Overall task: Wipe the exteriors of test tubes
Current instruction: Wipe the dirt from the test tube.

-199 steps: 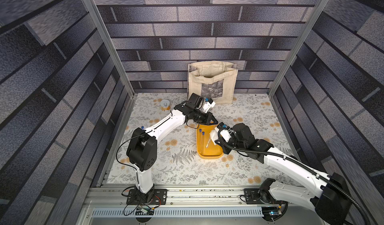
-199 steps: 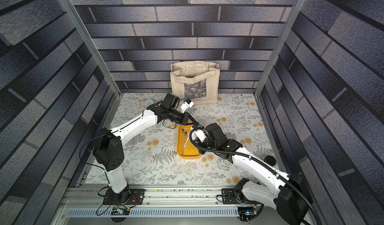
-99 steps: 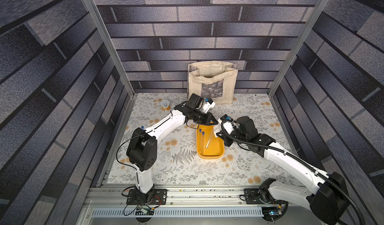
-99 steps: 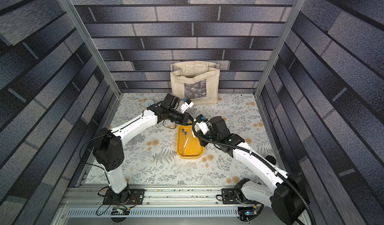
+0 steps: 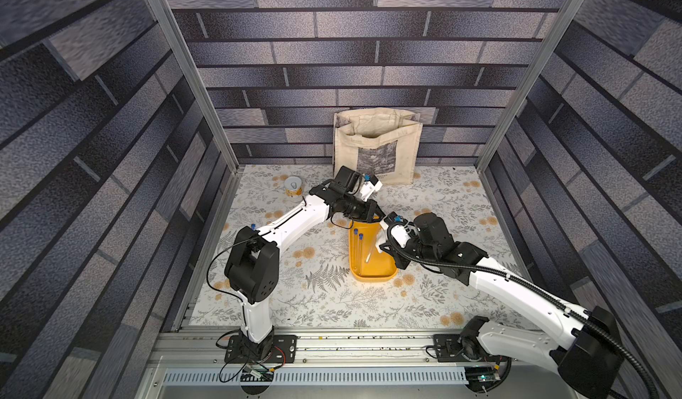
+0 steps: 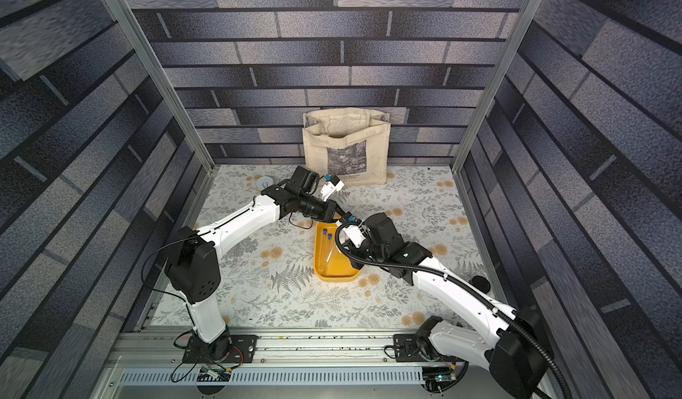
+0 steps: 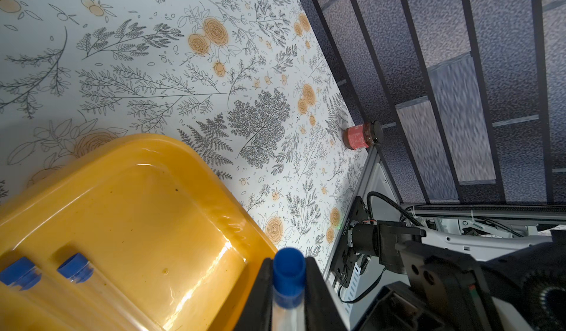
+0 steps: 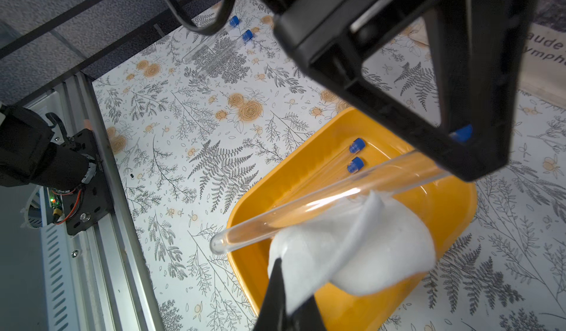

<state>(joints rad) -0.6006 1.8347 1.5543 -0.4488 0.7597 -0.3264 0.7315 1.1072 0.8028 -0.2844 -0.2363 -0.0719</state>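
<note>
My left gripper (image 7: 288, 260) is shut on a clear test tube (image 8: 321, 204) just below its blue cap (image 7: 288, 268), holding it slanted over the yellow tray (image 8: 245, 210). My right gripper (image 8: 291, 283) is shut on a white cloth (image 8: 367, 246), which lies against the side of the held tube, about midway along it. Two more capped tubes (image 8: 352, 156) lie in the tray, and two others (image 8: 214, 41) rest on the floral table. In both top views the grippers, left (image 5: 374, 218) and right (image 5: 382, 240), meet over the tray's far end (image 6: 324, 227).
A canvas tote bag (image 5: 376, 153) stands against the back wall. A small can (image 5: 293, 186) sits at the back left. A red jar (image 7: 363, 135) lies by the right wall. The arm bases and metal rail (image 5: 332, 345) run along the front edge.
My right arm has moved the cloth a little way along the held tube and back. The left arm and its tube have stayed still.
</note>
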